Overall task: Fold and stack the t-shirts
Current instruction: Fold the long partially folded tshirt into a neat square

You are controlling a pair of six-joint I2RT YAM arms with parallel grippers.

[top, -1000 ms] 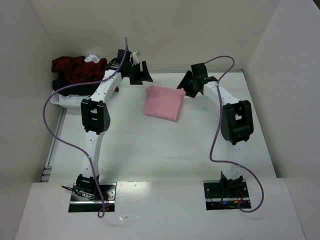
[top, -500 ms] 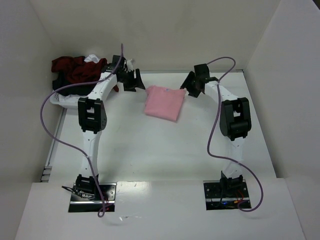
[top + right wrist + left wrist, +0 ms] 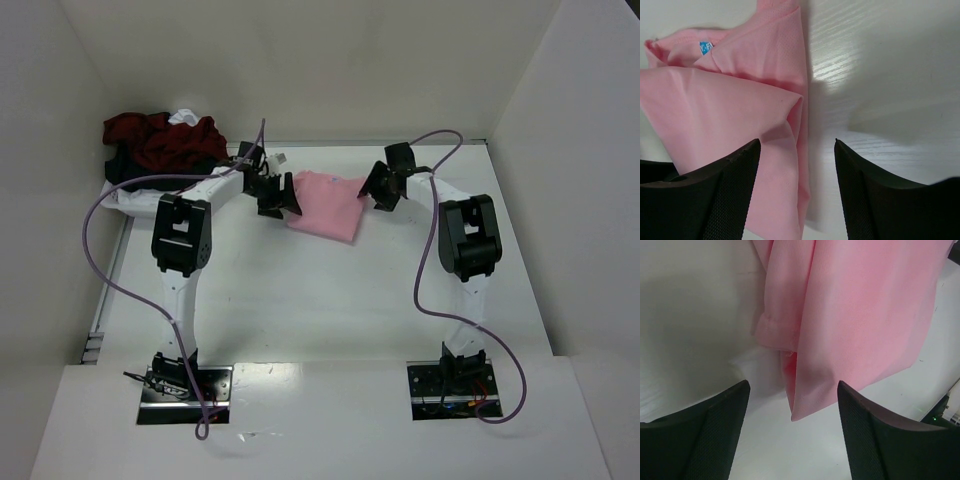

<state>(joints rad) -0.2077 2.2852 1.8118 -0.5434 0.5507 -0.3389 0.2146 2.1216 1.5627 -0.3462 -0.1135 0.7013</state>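
Observation:
A folded light pink t-shirt (image 3: pixel 328 204) lies on the white table (image 3: pixel 320 290) between my two grippers. My left gripper (image 3: pixel 282 197) is open at the shirt's left edge, and in the left wrist view a corner of the pink t-shirt (image 3: pixel 855 315) points down between the black fingers (image 3: pixel 715 435). At the shirt's right edge my right gripper (image 3: pixel 378 190) stands open, with the folded edge of the pink t-shirt (image 3: pixel 740 115) between its fingers (image 3: pixel 875 195). A blue spot shows near the shirt's collar. Neither gripper holds cloth.
At the back left a white basket (image 3: pixel 135 198) holds a heap of dark red, black and white t-shirts (image 3: pixel 160 140). White walls enclose the table at the back and on both sides. Purple cables loop off both arms.
Both grippers have come down and inward to the pink shirt's two side edges. The right gripper's jaws have opened a little. The shirt has stayed in place.

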